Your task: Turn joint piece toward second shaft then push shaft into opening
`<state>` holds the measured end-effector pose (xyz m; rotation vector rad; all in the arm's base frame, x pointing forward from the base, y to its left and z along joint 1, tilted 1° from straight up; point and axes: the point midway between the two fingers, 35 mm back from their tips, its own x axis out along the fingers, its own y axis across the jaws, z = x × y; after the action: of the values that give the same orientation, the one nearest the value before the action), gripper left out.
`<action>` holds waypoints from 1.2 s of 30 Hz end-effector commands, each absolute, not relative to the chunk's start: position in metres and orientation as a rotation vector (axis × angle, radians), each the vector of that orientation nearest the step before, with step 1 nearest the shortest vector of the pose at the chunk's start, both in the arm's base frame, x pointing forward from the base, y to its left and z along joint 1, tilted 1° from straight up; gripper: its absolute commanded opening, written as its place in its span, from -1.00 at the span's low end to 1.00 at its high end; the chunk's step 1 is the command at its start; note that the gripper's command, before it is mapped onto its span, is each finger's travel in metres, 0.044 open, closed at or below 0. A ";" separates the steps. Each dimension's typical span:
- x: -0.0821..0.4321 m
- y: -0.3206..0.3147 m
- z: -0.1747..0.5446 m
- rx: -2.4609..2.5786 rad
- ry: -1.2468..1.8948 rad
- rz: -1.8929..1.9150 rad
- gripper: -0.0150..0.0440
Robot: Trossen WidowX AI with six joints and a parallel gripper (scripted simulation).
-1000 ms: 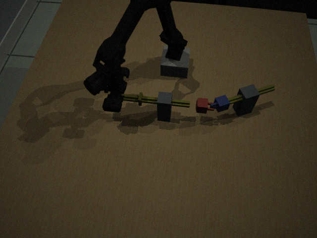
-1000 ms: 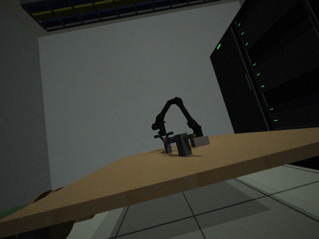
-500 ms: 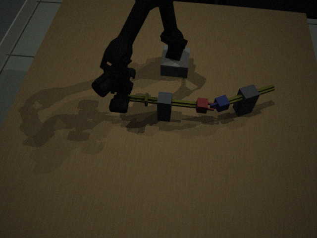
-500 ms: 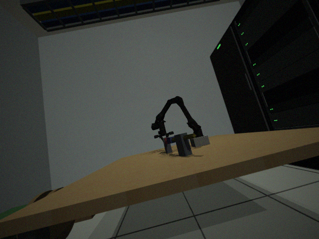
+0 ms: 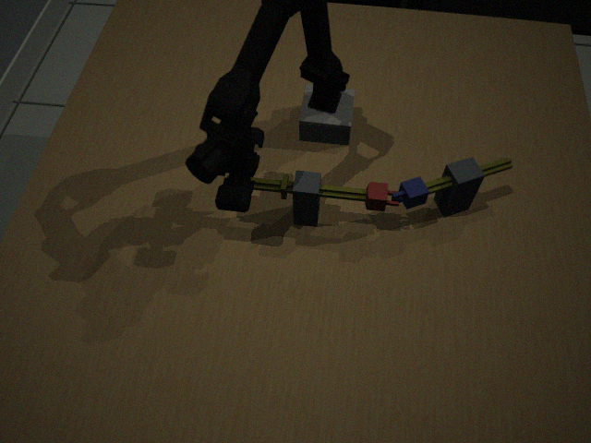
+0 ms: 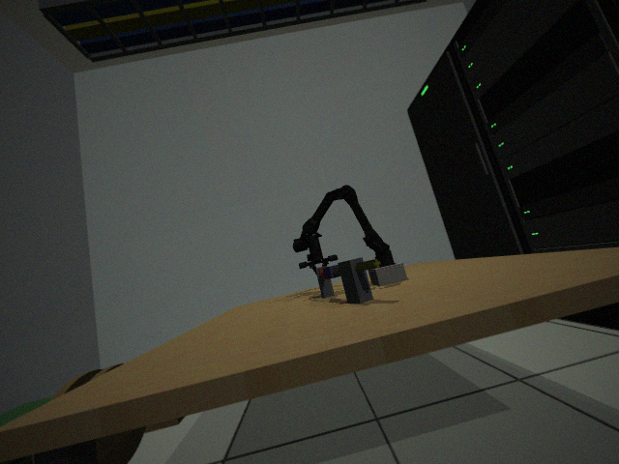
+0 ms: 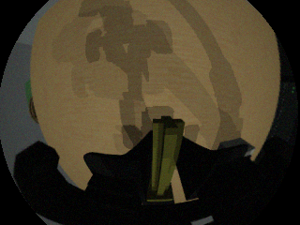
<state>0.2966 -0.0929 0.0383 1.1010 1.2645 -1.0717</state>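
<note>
My gripper (image 5: 242,189) (image 6: 317,264) (image 7: 160,133) is shut on the yellow-green second shaft near its outer end. The second shaft (image 5: 343,192) (image 7: 170,147) carries a collar (image 5: 284,186), passes through its grey block (image 5: 307,202) and reaches the red joint piece (image 5: 376,197). How deep its tip sits inside is hidden. The collar stands just short of the block, with a small gap. The red piece is hinged to the blue piece (image 5: 413,192) on the first shaft (image 5: 496,166), which is held in the other grey block (image 5: 459,188) (image 6: 356,281). The two shafts meet at an angle.
The arm's pale base (image 5: 325,129) (image 6: 389,275) stands behind the blocks on the wooden table (image 5: 333,333) (image 6: 280,334). The arm arches over from it to the left end of the second shaft. Dark cabinets (image 6: 529,150) stand beyond the table.
</note>
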 end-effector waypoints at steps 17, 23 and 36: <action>0.294 -0.078 0.038 1.102 1.264 -1.072 -0.49; 0.294 -0.078 0.038 1.102 1.264 -1.072 -0.26; 0.294 -0.078 0.038 1.102 1.264 -1.072 0.45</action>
<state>0.2942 -0.0783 0.0382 1.1027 1.2622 -1.0732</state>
